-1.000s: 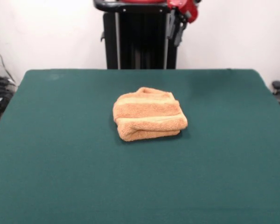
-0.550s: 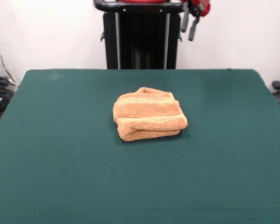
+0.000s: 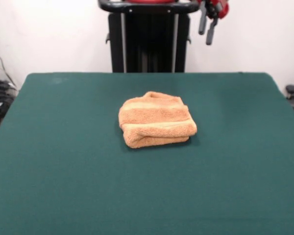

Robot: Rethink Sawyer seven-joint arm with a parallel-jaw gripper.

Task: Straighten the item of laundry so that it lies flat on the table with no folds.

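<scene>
Towel (image 3: 156,120) folded, well apart from raised jaws.

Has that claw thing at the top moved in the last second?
Yes. The gripper has shifted toward the picture's right, away from the black pedestal. The towel hasn't moved.

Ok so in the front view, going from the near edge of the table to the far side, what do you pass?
Bare green table → folded orange towel → more bare table → black pedestal, with the gripper hanging high beside it, jaws apart.
</scene>
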